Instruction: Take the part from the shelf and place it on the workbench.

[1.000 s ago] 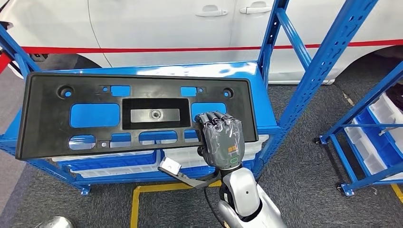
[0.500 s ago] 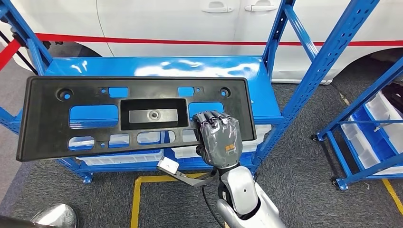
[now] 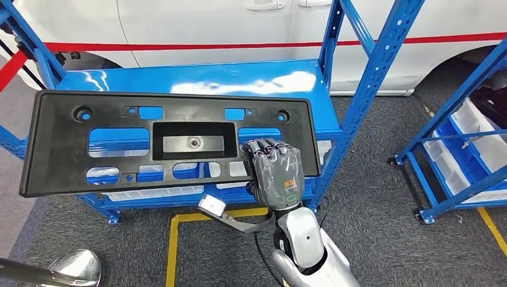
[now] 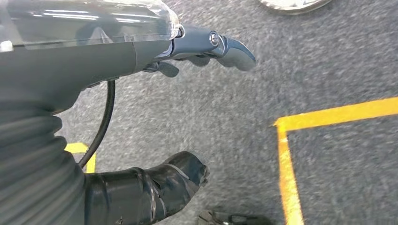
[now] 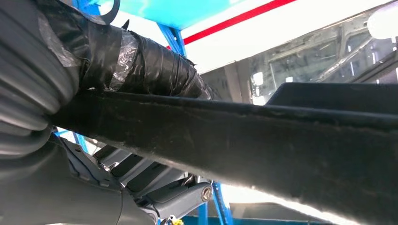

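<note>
The part is a long black plastic panel (image 3: 60,143) with several cut-outs, held nearly level in front of the blue shelf (image 3: 209,75). My right hand (image 3: 276,173) grips its lower right edge, fingers over the top face. The right wrist view shows the panel's edge (image 5: 263,140) from close up, clamped between the taped thumb (image 5: 141,61) above and the fingers (image 5: 155,187) below. My left hand (image 4: 84,51) hangs over the grey floor, fingers and thumb apart, holding nothing.
A white car (image 3: 197,24) with a red stripe stands behind the shelf. White bins (image 3: 155,192) sit on the lower level. A blue upright (image 3: 370,89) rises to the right, with a second rack (image 3: 472,137) beyond it. Yellow tape (image 3: 173,239) marks the floor.
The background has shifted, so the camera moved. More of the shelf top shows beyond the panel now. My right hand keeps the same grip on the panel.
</note>
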{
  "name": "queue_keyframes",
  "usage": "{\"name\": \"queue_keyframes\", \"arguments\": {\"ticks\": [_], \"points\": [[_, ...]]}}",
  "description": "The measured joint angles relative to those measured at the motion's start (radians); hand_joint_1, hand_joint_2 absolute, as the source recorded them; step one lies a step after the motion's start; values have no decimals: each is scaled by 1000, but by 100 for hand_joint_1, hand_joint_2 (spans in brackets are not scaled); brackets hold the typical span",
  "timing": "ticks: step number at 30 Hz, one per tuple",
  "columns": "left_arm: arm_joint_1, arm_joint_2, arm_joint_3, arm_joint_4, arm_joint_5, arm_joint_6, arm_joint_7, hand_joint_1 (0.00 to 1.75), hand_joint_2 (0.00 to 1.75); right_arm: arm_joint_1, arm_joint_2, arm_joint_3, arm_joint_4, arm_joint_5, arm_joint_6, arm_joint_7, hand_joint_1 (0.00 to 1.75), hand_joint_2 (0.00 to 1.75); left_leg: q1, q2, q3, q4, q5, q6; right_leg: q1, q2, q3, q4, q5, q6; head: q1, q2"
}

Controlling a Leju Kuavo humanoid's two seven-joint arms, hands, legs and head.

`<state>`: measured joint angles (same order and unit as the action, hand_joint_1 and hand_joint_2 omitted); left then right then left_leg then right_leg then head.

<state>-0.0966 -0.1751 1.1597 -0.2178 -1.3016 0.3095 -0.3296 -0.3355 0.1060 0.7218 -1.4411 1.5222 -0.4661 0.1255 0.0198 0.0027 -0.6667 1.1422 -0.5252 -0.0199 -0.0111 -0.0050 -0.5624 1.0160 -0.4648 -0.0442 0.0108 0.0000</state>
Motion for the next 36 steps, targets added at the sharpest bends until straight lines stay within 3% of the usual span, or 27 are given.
{"name": "queue_keyframes", "arguments": {"ticks": [2,3,4,6,8,9,12,14,16,17,18,19,20,22,24,27,28,29,31,32,33,34,36], "points": [[0,0,0,0,0,0,0,0,175,0,1,0,1,-1,0,0,175,175,1,0,-28,117,-64,-7,2,-1,-24,5,16,-2,0,0],[0,0,0,0,0,0,0,0,175,0,1,0,3,-2,0,0,175,175,1,0,-27,144,-67,-10,3,-1,-37,8,22,-2,0,0],[0,1,0,0,0,0,0,0,175,0,1,0,5,-2,0,0,175,175,2,0,-8,136,-52,-11,3,-1,-49,13,28,0,-1,0],[-1,2,0,0,0,0,1,0,175,0,2,0,8,-5,2,0,175,175,2,0,77,20,-7,-8,2,-1,-70,24,38,6,-1,0],[-2,2,0,0,0,0,2,0,175,-1,4,0,9,-12,7,0,175,175,-2,-2,149,-96,9,2,4,-1,-86,34,49,16,0,0],[-3,2,0,0,0,0,3,0,175,-2,5,0,9,-16,10,0,175,175,-5,-3,160,-121,5,8,4,-1,-89,36,54,23,0,0],[-2,1,0,0,0,0,3,0,175,-3,7,0,13,-20,17,0,175,175,-4,-2,149,-132,22,27,6,1,-95,36,64,41,1,0],[-3,0,0,0,0,1,3,0,175,-5,7,-1,16,-25,21,-1,175,175,1,3,134,-139,44,44,5,3,-115,84,5,50,1,0],[-4,1,0,0,0,1,3,0,175,-6,7,-1,20,-36,27,-3,175,175,0,6,111,-138,64,53,2,4,-148,198,-90,56,2,0],[-4,1,0,0,0,1,3,0,175,-6,6,-2,24,-43,31,-5,175,175,0,6,98,-136,72,53,1,4,-159,254,-118,58,1,0],[-4,1,0,0,0,1,3,0,175,-6,6,-2,28,-49,34,-7,175,175,-1,6,86,-133,80,52,0,4,-160,290,-126,60,1,0],[-4,1,0,0,0,1,3,0,175,-6,6,-2,32,-55,37,-8,175,175,-1,6,73,-130,88,51,-1,4,-144,294,-114,60,1,0],[-4,1,0,0,0,1,3,0,175,-7,6,-2,36,-59,39,-8,175,175,-1,6,61,-126,94,49,-1,4,-110,260,-90,58,1,0],[-3,0,0,0,0,1,3,0,175,-11,7,-1,41,-67,40,-10,175,175,-2,5,43,-118,104,41,1,4,-12,123,-58,48,1,0],[-3,-1,0,0,0,2,3,0,175,-16,8,-1,42,-76,40,-14,175,175,-3,5,34,-117,117,30,8,4,43,31,-56,39,1,0],[-2,-1,0,0,0,2,3,0,175,-22,9,-2,46,-94,40,-19,175,175,-1,4,29,-122,134,11,10,3,36,12,-41,26,1,0],[-2,0,0,0,0,3,4,0,175,-23,10,-2,47,-98,40,-19,175,175,-1,3,22,-111,118,7,7,1,29,8,-30,17,1,0],[-1,0,0,0,0,3,4,0,175,-25,11,-2,48,-101,40,-20,175,175,0,2,11,-84,87,3,4,-1,21,3,-19,8,1,0],[0,1,0,0,0,3,4,0,175,-27,13,-2,49,-105,40,-21,175,175,1,1,-25,27,-7,-2,4,-2,-4,3,2,-3,0,0],[0,1,0,0,0,3,4,0,175,-27,14,-2,50,-107,40,-23,175,175,1,1,-39,89,-42,-5,5,-2,-18,5,11,-3,0,0],[0,0,0,0,-1,3,5,0,175,-27,14,-2,51,-110,40,-24,175,175,1,1,-46,137,-58,-8,6,-3,-32,8,19,-3,0,0],[0,1,0,0,-2,3,5,0,175,-27,14,-2,52,-112,40,-26,175,175,1,1,-37,154,-50,-9,7,-3,-47,12,27,-1,0,0],[0,2,0,0,-3,3,4,0,175,-27,14,-2,53,-117,39,-28,175,175,1,1,34,82,1,-8,6,-3,-74,22,41,4,0,0]]}}
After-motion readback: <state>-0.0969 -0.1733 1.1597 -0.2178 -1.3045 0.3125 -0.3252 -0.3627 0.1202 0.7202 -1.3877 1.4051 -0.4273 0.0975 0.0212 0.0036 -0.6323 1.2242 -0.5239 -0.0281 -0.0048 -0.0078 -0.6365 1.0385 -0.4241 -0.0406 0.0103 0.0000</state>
